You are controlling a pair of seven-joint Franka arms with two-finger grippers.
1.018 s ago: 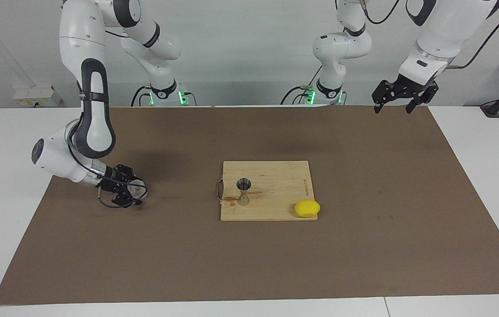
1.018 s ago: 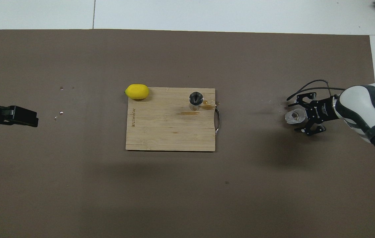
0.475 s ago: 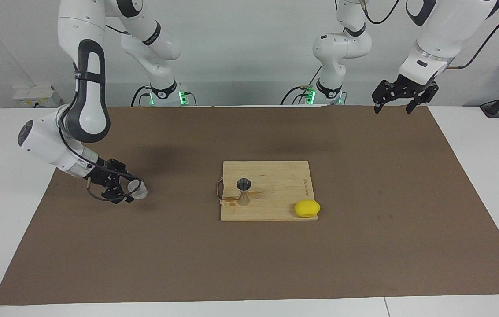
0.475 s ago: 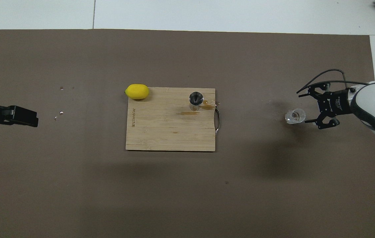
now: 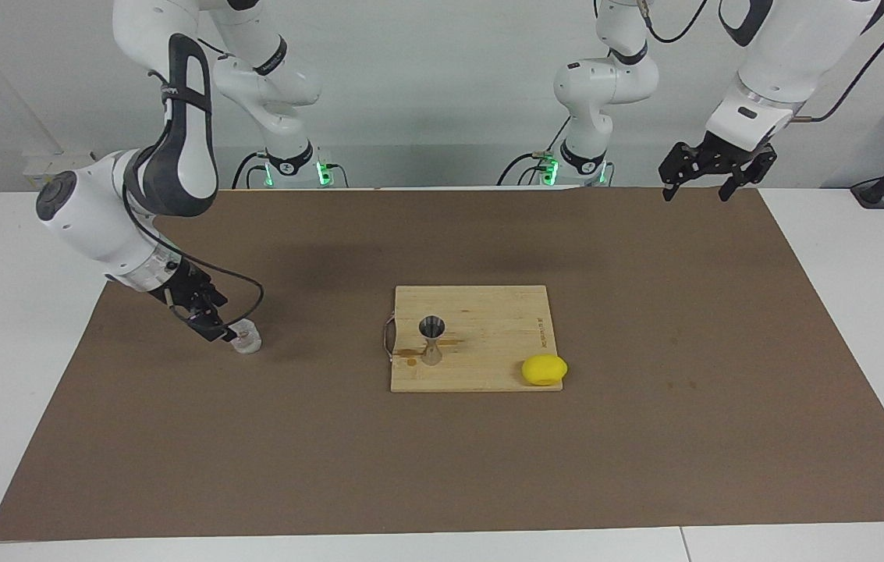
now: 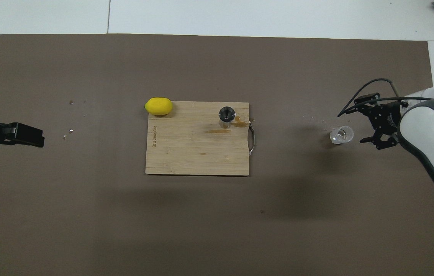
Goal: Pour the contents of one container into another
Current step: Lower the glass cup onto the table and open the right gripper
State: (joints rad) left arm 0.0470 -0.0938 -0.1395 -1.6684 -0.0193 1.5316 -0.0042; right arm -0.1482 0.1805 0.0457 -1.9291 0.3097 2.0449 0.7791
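Observation:
The small clear glass cup (image 5: 246,339) (image 6: 341,135) stands upright on the brown mat, toward the right arm's end of the table. My right gripper (image 5: 225,321) (image 6: 359,125) is open above the cup and holds nothing. The steel hourglass jigger (image 5: 431,341) (image 6: 226,115) stands upright on the wooden board (image 5: 488,312) (image 6: 194,149), near the board's handle edge. My left gripper (image 5: 695,193) (image 6: 35,135) waits open and raised over the mat's edge at the left arm's end.
A yellow lemon (image 5: 544,369) (image 6: 158,106) lies at the board's corner farthest from the robots, toward the left arm's end. A brown spill stain (image 6: 241,123) marks the board beside the jigger. A few crumbs (image 6: 71,130) dot the mat near the left gripper.
The right gripper, which had the cup between its open fingers, has risen almost straight up off the cup and tilted up. The cup now stands free on the mat. The left arm has not moved.

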